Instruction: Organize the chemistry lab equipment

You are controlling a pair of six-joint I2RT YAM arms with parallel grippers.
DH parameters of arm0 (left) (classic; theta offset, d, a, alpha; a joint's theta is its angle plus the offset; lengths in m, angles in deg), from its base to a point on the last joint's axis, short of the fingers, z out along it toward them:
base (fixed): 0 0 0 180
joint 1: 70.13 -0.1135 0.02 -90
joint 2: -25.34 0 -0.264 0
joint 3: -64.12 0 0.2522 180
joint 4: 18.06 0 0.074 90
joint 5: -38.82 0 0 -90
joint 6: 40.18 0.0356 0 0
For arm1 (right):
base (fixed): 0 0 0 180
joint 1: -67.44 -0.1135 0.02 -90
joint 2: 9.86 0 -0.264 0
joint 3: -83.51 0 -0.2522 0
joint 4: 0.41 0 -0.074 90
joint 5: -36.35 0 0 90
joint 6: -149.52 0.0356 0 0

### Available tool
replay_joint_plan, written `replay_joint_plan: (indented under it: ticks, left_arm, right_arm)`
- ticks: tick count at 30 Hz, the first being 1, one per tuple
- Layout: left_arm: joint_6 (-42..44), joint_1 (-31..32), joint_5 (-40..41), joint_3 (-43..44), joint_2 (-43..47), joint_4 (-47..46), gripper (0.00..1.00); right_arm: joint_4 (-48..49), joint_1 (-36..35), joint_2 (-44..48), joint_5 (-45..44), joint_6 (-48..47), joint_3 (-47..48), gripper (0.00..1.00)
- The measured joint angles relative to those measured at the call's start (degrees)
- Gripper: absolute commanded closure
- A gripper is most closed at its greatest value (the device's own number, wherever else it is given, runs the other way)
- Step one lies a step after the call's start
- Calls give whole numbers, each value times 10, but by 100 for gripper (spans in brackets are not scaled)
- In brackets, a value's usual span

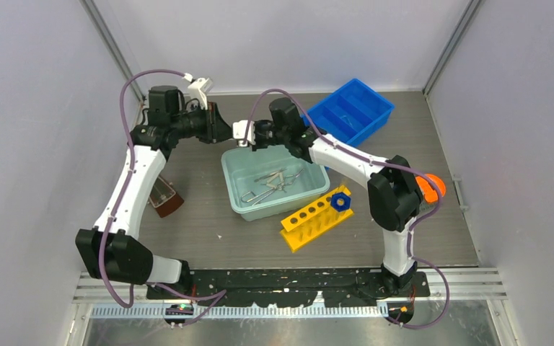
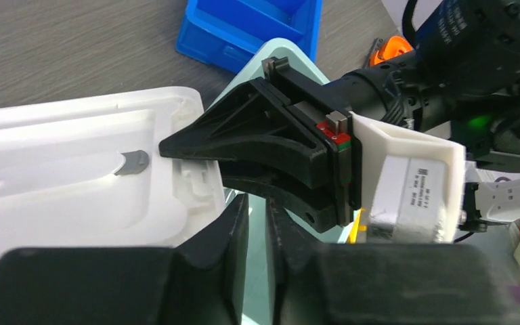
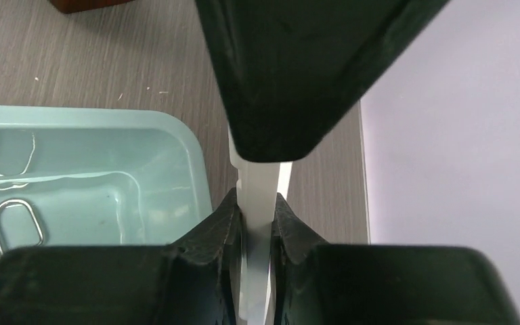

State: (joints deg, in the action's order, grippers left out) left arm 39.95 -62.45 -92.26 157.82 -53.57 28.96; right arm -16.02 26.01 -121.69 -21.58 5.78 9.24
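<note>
Left gripper: jaws nearly together with a thin gap. They do not pinch the white plastic panel beside them. Right gripper: jaws clamped on that panel's edge, above the pale teal tub. The metal tools lie inside the tub. Hazard: an edge-only grip may let the panel pivot and drop onto them.

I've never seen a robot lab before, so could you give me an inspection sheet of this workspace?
Surface: grey wood-grain table.
Job's things: wire tools in teal tub; blue tray at far right.
Clutter: yellow rack, blue knob, brown object, orange object.
Grippers: right gripper shut on a white piece; left gripper beside it, not gripping it.
Cables: purple cables, in loose loops.
Surroundings: pale walls on three sides.
</note>
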Motion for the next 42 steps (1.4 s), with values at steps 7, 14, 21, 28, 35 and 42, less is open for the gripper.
replay_joint_plan:
  ticks: [7, 14, 21, 28, 35, 42]
  left_arm:
    - [-5, 2, 25, 19, 28, -1, 34]
    - [-17, 1, 91, 66, 82, -7, 4]
    - [-14, 1, 162, 52, 188, -33, 0]
    - [0, 1, 210, 7, 222, -31, 0]
    - [17, 1, 243, -29, 232, -6, 0]
    - [18, 1, 251, -51, 266, 21, 2]
  right_arm:
    - [84, 1, 10, 0, 51, -53, 99]
    - [135, 3, 53, -12, 113, -85, 99]
    - [216, 3, 125, -49, 235, -139, 99]
    - [198, 6, 185, -145, 445, -139, 99]
    - [70, 26, 283, -189, 611, -134, 99]
    - [0, 68, 396, -160, 736, -155, 100]
